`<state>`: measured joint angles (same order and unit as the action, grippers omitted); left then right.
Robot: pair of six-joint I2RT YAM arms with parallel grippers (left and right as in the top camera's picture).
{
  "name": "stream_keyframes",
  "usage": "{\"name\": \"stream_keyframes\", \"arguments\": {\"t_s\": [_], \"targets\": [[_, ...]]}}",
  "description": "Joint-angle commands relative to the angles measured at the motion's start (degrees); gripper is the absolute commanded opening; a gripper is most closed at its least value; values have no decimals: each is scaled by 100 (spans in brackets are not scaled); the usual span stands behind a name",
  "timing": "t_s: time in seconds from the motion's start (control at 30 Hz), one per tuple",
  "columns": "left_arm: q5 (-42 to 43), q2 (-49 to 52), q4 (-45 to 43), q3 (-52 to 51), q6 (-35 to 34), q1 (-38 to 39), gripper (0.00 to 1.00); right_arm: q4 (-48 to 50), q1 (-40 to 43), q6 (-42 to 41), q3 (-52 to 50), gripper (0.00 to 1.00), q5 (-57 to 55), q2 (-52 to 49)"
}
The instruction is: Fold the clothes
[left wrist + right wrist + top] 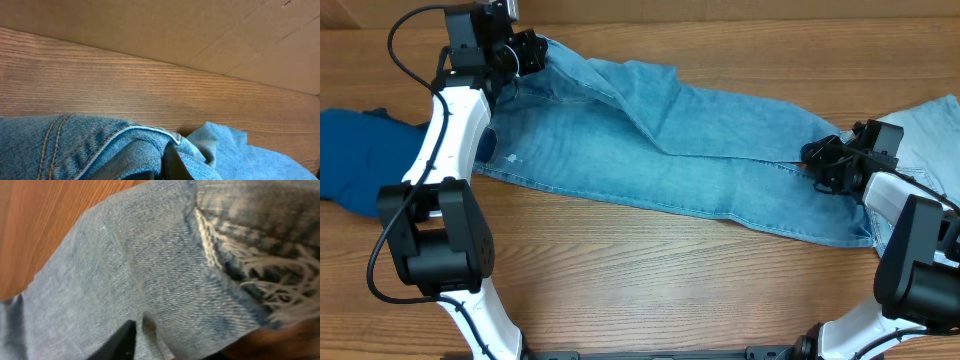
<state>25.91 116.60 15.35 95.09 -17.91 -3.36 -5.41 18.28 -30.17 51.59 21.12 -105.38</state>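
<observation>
Gripping jeans (pixel 720 170) waist w/ L gripper (pixel 528 55), R gripper (pixel 817 157) at hem (pixel 215 255), jaws unclear; you need hem secured before folding.

The jeans (pixel 720 170) are matt woven denim; the table (pixel 650 280) is grained wood.

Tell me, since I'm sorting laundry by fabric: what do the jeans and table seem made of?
Jeans: likely cotton denim, washed light blue; diagonal twill weave, frayed white hem threads. Table: wood or wood-look laminate, matte; straight brown grain, cannot tell which.
</observation>
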Motion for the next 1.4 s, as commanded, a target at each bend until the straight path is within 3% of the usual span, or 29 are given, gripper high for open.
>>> {"name": "stream_keyframes", "arguments": {"t_s": [0.0, 0.03, 0.07, 0.17, 0.33, 0.5, 0.67, 0.73, 0.83, 0.97, 1.07, 1.2, 1.37], "targets": [[114, -26, -13, 249, 149, 33, 4, -328, -15, 210, 264, 19, 520, 57], [114, -52, 9, 271, 175, 26, 4, -647, -15, 291, 393, 8, 481, 153], [109, -103, 98, 299, 273, -2, 4, -1178, -15, 570, 599, 4, 330, 319], [92, -310, 415, 330, 540, -94, 4, -2317, -15, 1169, 1067, 4, 15, 911], [-17, -1067, 960, 330, 920, -162, 4, -3250, -15, 1222, 1257, 4, -243, 2179], [-378, -1921, 1401, 330, 1235, -160, 4, -4006, -15, 1220, 1268, 4, -374, 2632], [-800, -2677, 2439, 330, 1694, -153, 5, -4286, -15, 1220, 1314, 4, -531, 3279], [-1215, -2726, 2837, 330, 1956, -153, 10, -4295, -15, 1222, 1322, 4, -874, 3392], [-1456, -2535, 3093, 328, 2122, -153, 25, -4072, -15, 1224, 1320, 4, -1510, 3318], [-1427, -1908, 2809, 328, 2116, -153, 41, -2844, -15, 1547, 1318, 4, -1832, 2951], [-1250, -1569, 2931, 328, 2083, -153, 47, -2754, -15, 1543, 1318, 4, -1714, 2529], [-1104, -1292, 3248, 328, 2050, -151, 58, -3543, -15, 1543, 1314, 4, -1832, 2041], [-1084, -782, 3659, 328, 2050, -149, 59, -3598, -15, 1521, 1309, 4, -1871, 2006]]}}
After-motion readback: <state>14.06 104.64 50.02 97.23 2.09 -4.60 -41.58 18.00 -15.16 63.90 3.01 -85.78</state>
